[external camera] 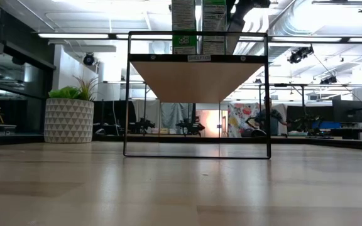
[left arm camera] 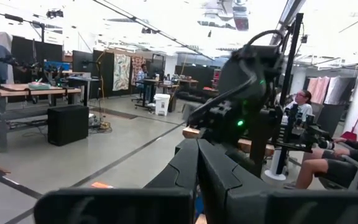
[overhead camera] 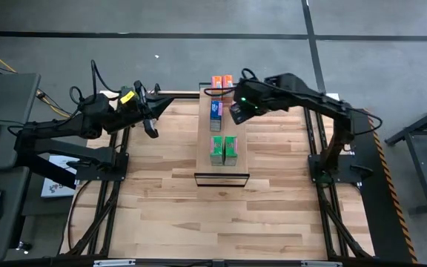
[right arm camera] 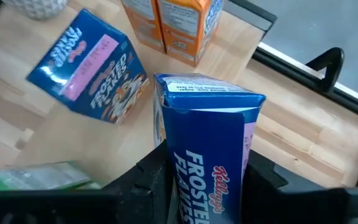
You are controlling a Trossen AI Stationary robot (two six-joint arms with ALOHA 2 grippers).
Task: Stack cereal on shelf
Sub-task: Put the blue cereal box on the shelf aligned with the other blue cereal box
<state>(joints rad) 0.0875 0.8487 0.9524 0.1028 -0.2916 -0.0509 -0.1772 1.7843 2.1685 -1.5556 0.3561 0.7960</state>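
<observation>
Closest to the lens, a blue cereal box (right arm camera: 207, 149) sits clamped upright between the fingers of the right gripper (right arm camera: 204, 186), held over the shelf (overhead camera: 242, 159). Seen from above, going left to right: the left gripper (overhead camera: 151, 126) hangs over the desk (overhead camera: 161, 208) beside the shelf's far end, fingers pressed together and empty. On the plank stand two green boxes (overhead camera: 224, 149) near the front end, a second blue box (overhead camera: 216, 111) farther back, and two orange boxes (overhead camera: 222, 81) at the far end. The right gripper hovers just beside the second blue box.
</observation>
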